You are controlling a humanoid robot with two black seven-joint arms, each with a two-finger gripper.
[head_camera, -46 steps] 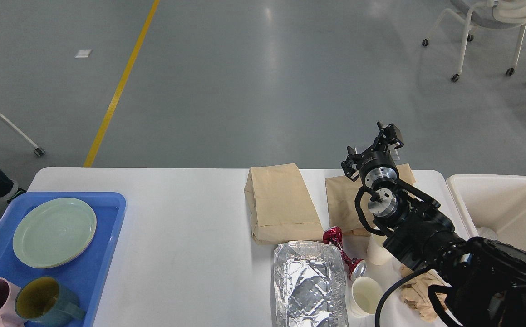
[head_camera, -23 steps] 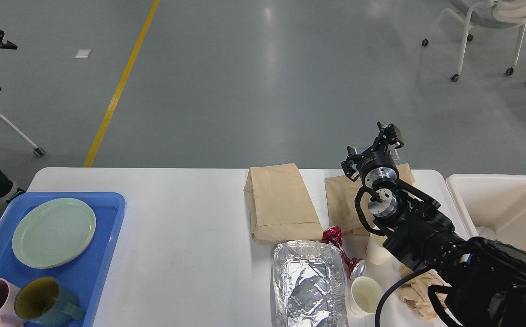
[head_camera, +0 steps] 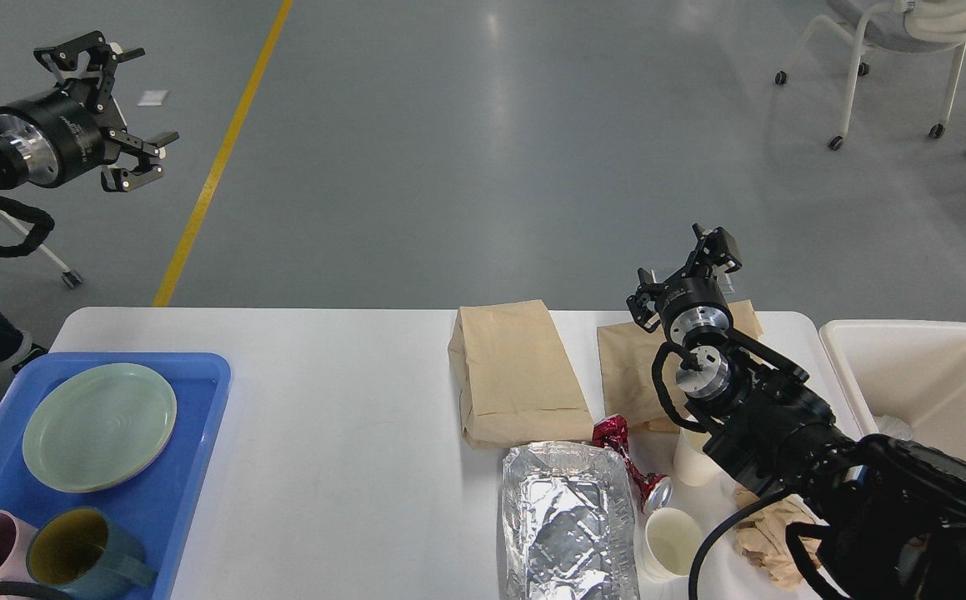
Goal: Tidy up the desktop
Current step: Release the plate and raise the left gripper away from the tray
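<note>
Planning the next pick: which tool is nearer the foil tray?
Right. The right tool hangs just beyond the foil tray, above the far-right paper bag. The left tool is far off, raised beyond the table's left end.

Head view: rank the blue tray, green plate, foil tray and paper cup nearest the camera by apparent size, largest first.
1. Blue tray, though partly cut off.
2. Foil tray, also cut off below.
3. Green plate.
4. Paper cup.
</note>
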